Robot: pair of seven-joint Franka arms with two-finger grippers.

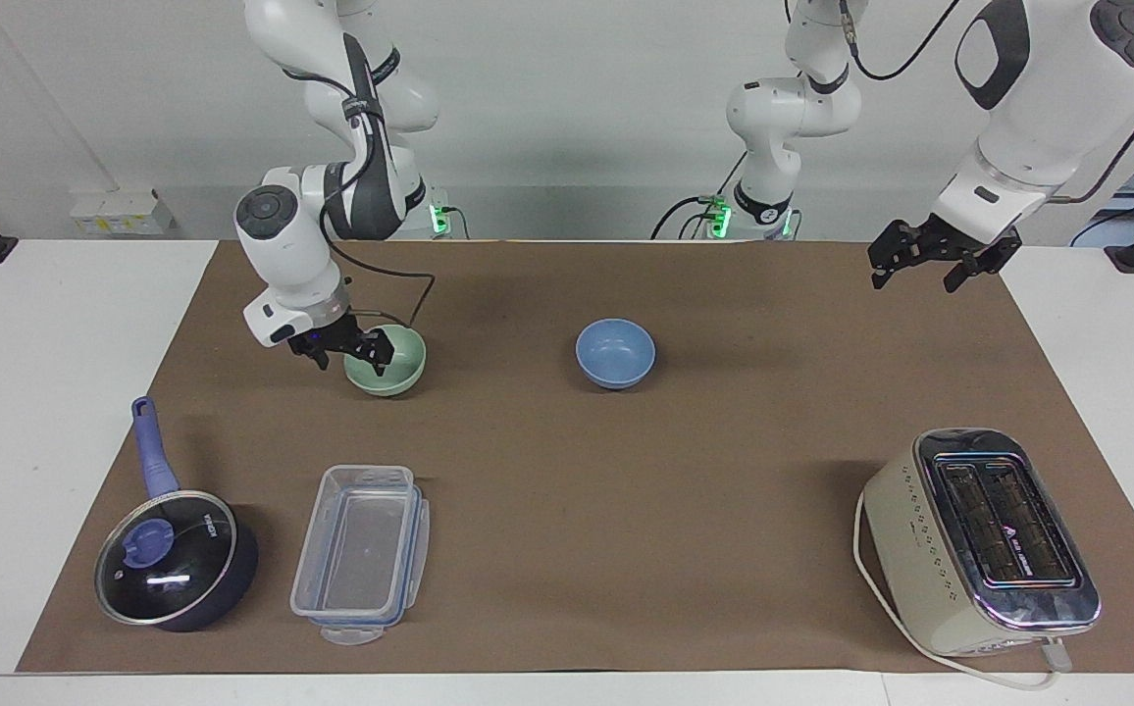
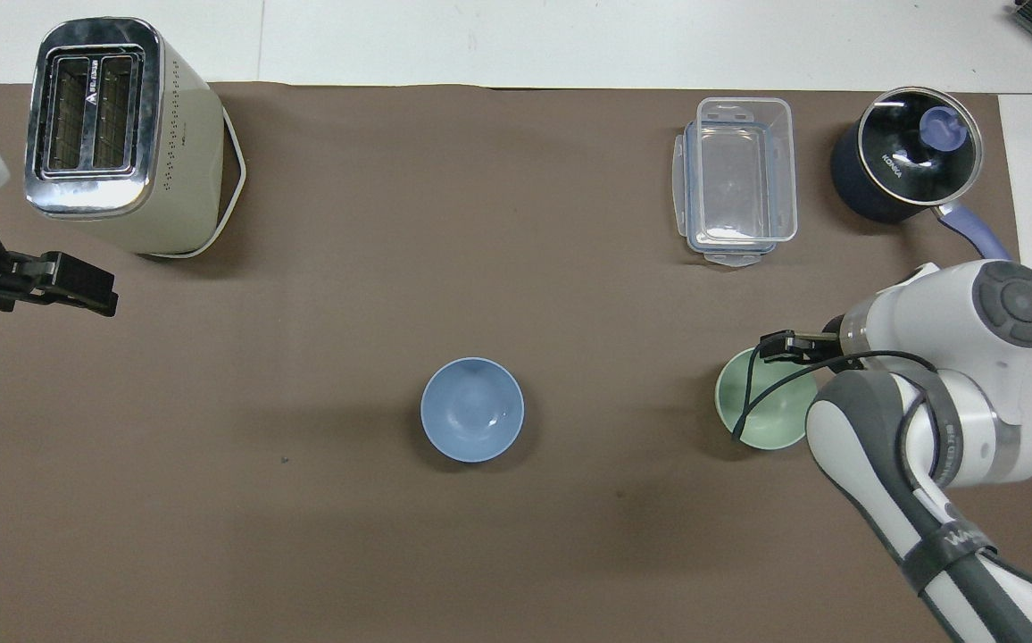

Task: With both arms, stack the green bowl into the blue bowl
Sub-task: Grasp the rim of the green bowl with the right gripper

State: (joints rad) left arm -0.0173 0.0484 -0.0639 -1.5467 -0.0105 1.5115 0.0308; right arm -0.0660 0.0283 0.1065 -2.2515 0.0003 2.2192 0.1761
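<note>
green bowl [image 2: 753, 411] partly under right arm [image 2: 944, 393]

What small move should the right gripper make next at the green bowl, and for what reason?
Probably lower further, to bring the fingers around the rim. The right gripper is open and low at the green bowl, seemingly with its fingers still above the rim. The bowl sits on the mat, apart from the blue bowl. The left gripper waits raised.

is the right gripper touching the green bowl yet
Probably not yet. In the facing view the right gripper seems still above the green bowl rim, its fingers open, with a gap showing faintly between the outer finger and the bowl.
</note>
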